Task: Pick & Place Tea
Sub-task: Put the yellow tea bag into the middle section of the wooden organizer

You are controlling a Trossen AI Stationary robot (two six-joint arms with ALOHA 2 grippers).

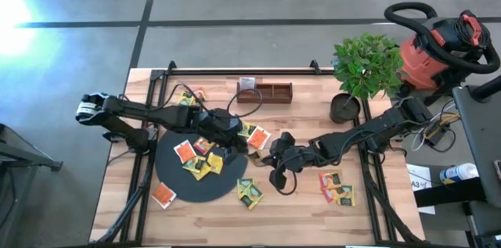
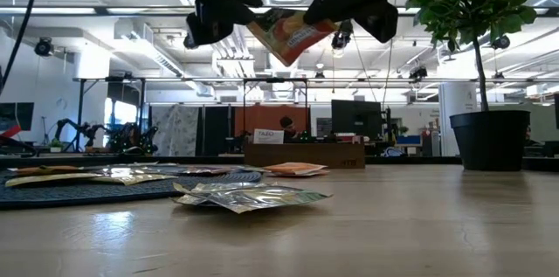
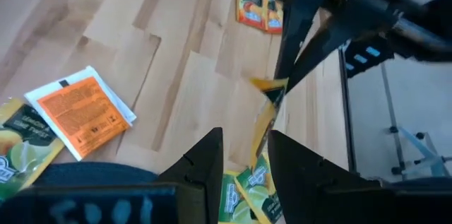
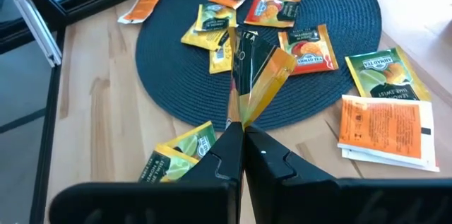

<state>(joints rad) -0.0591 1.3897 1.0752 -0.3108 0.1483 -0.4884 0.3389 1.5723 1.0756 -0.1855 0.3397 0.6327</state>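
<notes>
Pinching one tea packet by its lower edge, the right gripper has its two fingers pressed together on the foil, which stands up on edge above the black disc; its printed face is turned sideways and creased, so the label cannot be read. In the low view the same packet hangs tilted high over the table, and both arms are cut off by the picture's upper border, so only dark shapes flank it. The left gripper sits just beside the packet, its fingers apart; in its wrist view the packet shows only as a thin yellow strip seen edge-on, reaching down toward the gap between the fingertips, and whether either finger touches it cannot be made out. From above, the two grippers meet near the disc's right rim and the held packet shows between them.

The other packets lie loose: several orange and yellow ones on the disc, one orange packet off its lower left rim, two green ones near its lower right edge, and a small group well apart on the right. The wooden tray stands at the far edge of the table, near a potted plant.
</notes>
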